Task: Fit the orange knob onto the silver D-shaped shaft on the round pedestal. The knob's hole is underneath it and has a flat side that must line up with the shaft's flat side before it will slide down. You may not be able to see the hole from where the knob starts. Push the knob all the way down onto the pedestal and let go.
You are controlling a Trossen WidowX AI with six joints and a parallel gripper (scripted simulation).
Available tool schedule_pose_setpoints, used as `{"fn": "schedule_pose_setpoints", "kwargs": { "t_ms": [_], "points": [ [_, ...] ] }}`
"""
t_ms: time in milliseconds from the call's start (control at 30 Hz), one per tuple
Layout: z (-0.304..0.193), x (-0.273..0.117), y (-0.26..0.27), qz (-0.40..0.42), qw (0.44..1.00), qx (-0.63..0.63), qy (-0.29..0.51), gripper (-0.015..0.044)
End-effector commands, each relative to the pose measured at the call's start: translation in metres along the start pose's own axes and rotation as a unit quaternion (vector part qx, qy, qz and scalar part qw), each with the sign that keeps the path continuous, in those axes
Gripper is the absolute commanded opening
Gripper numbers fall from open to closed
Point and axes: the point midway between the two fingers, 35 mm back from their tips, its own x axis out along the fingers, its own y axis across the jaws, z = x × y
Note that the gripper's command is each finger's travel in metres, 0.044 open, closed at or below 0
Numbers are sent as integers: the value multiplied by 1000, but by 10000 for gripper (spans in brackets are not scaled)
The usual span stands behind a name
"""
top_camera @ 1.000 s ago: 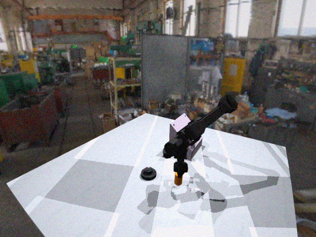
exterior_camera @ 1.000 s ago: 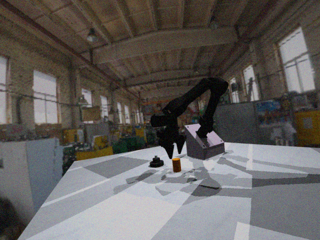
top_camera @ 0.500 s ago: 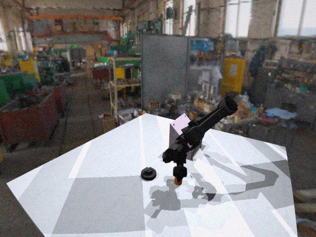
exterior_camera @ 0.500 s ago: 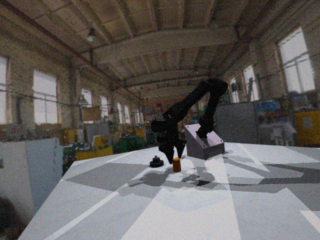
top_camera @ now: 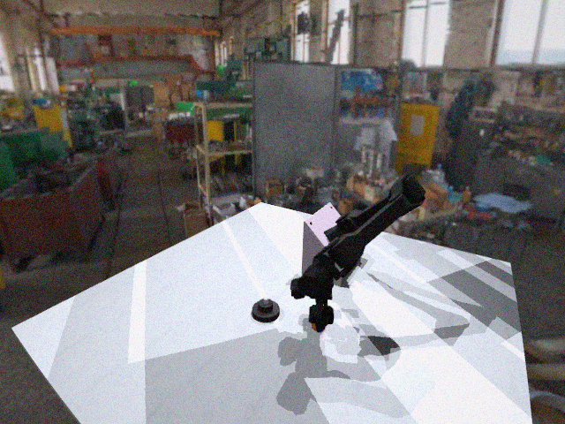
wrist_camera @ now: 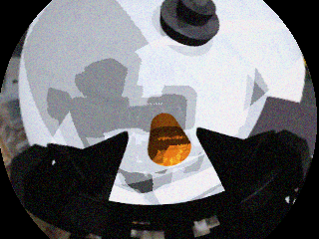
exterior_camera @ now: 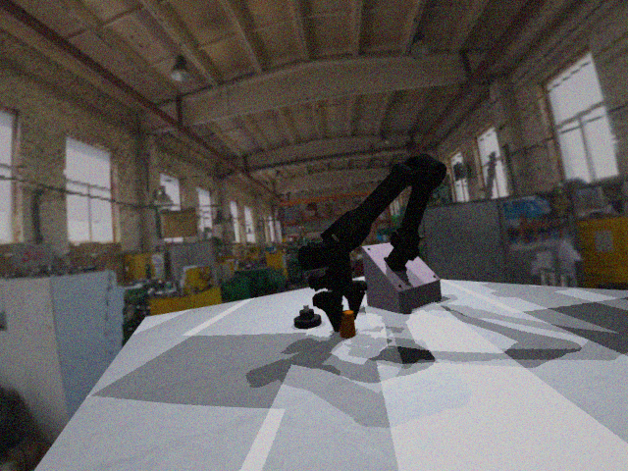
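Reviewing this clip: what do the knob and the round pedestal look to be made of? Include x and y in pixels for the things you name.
Orange knob (exterior_camera: pixel 347 324) (wrist_camera: pixel 169 144): probably smooth plastic, semi-glossy, judging by its even colour and bright lit patch.

Round pedestal (top_camera: pixel 265 313) (exterior_camera: pixel 307 322) (wrist_camera: pixel 189 31): dark, fairly matte, with little glare; painted metal or plastic, I cannot tell which.

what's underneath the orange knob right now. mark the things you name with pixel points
The orange knob (top_camera: pixel 313 326) (exterior_camera: pixel 347 324) (wrist_camera: pixel 168 141) appears to stand on the pale table top (top_camera: pixel 196 291) (exterior_camera: pixel 456 405) (wrist_camera: pixel 224 65), not the pedestal (top_camera: pixel 265 312) (exterior_camera: pixel 307 320) (wrist_camera: pixel 185 25). Its underside is covered, so the hole and its flat side can't be seen.
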Motion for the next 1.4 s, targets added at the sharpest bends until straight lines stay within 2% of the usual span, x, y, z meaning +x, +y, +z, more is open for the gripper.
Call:
{"fn": "schedule_pose_setpoints", "kwargs": {
  "t_ms": [0, 300, 633, 833, 1000, 1367],
  "points": [
    [0, 7, -3, -2, 1000, 4, 1, 440],
    [-2, 18, -4, -1, 1000, 5, 2, 440],
    [-2, 18, -4, -1, 1000, 5, 2, 177],
    [-2, 18, -4, -1, 1000, 5, 2, 138],
    [0, 12, -2, -2, 1000, 4, 1, 6],
    [6, -20, 1, -4, 1000, 4, -4, 0]
  ]
}}
